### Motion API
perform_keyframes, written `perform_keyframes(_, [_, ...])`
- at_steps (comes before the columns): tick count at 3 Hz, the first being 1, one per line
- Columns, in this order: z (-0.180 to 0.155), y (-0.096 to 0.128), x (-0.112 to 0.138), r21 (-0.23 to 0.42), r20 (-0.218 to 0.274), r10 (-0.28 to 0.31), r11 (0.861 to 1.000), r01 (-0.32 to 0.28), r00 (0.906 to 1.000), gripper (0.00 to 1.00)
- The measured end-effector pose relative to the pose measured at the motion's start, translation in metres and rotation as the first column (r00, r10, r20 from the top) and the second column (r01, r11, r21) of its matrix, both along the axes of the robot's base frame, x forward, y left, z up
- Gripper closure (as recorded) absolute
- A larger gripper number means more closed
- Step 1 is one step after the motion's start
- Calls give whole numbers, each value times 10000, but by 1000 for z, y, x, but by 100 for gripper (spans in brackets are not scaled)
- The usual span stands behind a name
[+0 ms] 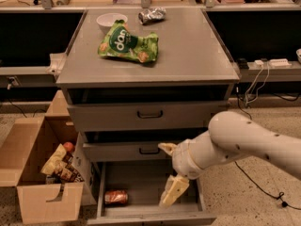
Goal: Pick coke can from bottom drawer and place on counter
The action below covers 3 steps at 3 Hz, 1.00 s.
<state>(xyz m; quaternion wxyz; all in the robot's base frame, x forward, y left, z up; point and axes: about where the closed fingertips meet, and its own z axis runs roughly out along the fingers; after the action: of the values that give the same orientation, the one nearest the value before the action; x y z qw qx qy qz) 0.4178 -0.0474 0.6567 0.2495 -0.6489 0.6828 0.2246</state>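
Note:
The coke can (116, 197) lies on its side at the front left of the open bottom drawer (146, 179). My gripper (170, 170) hangs over the right half of that drawer, to the right of the can and apart from it. Its two cream fingers (174, 191) are spread open and hold nothing. The white arm comes in from the right. The grey counter (193, 51) tops the cabinet above.
On the counter lie a green snack bag (128, 44), a white bowl (111, 20) and a silver foil packet (152, 15). Two shallower drawers (149, 114) are shut. An open cardboard box (40, 173) of snacks stands at the left. Cables (263, 192) run on the floor at the right.

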Motion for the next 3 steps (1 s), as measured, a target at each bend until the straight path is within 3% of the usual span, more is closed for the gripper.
perform_keyframes(1, [-42,10,6,573,-108,-204,9981,210,9997,0])
perform_keyframes(2, [-43,11,7,559,-115,-193,9982,199,9997,0])
perform_keyframes(3, [-74,19,15,562,-134,35,9984,-28,9999,0])
